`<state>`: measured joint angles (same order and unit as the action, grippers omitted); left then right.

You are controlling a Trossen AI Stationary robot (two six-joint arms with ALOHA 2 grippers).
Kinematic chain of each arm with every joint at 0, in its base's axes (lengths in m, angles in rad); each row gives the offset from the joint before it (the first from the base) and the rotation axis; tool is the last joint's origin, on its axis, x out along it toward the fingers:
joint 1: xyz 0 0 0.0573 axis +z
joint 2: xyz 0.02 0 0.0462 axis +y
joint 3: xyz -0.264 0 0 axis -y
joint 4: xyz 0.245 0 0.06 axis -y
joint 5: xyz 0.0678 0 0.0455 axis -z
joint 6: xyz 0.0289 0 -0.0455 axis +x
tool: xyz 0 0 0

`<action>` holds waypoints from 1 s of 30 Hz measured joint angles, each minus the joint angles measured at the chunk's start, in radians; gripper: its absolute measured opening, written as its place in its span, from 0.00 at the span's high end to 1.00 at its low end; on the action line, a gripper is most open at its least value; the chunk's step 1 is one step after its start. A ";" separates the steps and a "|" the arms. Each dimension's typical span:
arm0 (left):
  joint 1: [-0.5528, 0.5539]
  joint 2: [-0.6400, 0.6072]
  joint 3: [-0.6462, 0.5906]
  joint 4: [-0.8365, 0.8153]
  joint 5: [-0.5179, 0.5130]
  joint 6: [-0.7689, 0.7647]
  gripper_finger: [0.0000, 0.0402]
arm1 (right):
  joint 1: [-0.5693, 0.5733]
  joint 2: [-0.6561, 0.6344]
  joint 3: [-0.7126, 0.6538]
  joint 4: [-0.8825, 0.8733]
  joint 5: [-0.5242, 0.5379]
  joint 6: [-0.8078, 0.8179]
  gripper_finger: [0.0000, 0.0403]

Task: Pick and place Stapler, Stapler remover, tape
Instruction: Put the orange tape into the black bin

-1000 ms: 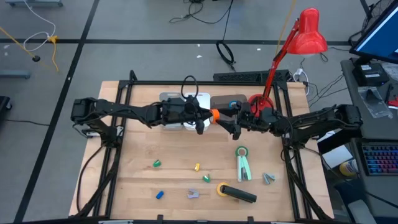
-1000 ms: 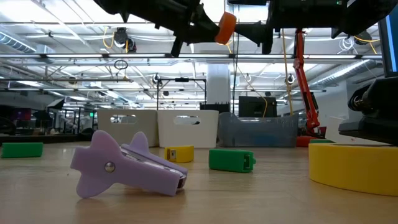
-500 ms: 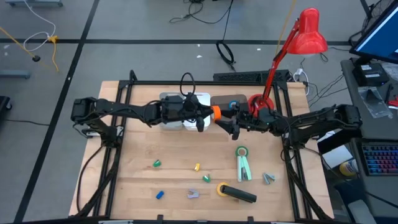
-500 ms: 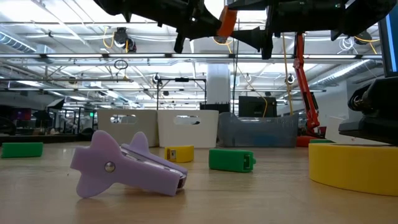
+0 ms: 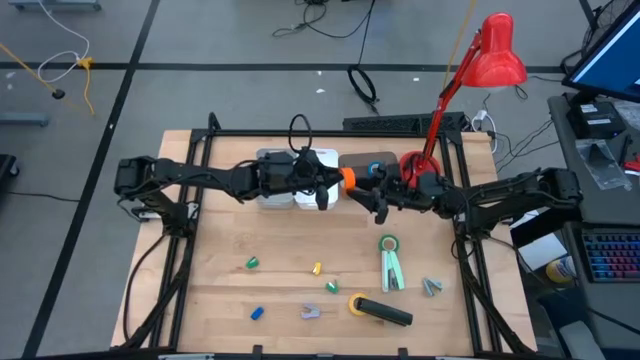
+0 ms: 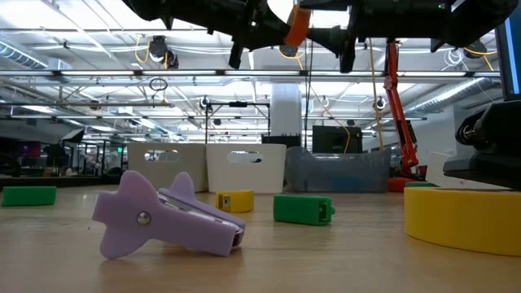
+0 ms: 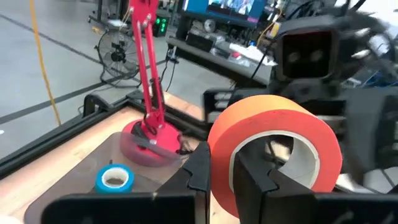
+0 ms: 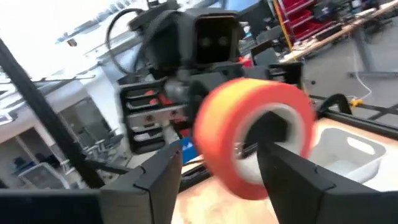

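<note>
The left gripper (image 5: 330, 190), fingers (image 7: 255, 177) pinching the wall of a glossy orange ring-shaped tape roll (image 5: 347, 181), held it in mid-air with its open bore facing the right gripper (image 5: 368, 196). That gripper's fingers (image 8: 155, 177) stood spread to either side of the roll's far end, not yet pressed on it. The exchange hung above the wooden counter (image 5: 220, 240), just in front of the clear plastic bin (image 5: 365, 162) holding a blue tape roll (image 7: 114, 178).
</note>
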<state>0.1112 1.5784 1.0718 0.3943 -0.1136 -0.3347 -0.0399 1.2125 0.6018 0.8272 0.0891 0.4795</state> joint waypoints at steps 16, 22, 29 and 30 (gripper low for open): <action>0.000 0.014 0.000 0.053 0.012 -0.015 0.91 | -0.014 0.015 0.000 0.035 -0.044 -0.009 0.59; 0.003 0.013 -0.001 0.042 0.014 -0.012 0.91 | -0.015 0.024 0.000 0.049 -0.062 -0.031 0.74; 0.005 0.013 -0.001 0.033 0.024 -0.019 0.91 | -0.019 0.024 0.001 0.053 -0.079 -0.068 0.91; 0.005 0.013 -0.001 0.030 0.025 -0.018 0.90 | -0.019 0.025 0.001 0.052 -0.078 -0.069 0.91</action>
<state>0.1158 1.5917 1.0710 0.4246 -0.0883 -0.3531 -0.0586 1.2373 0.6025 0.8797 0.0111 0.4103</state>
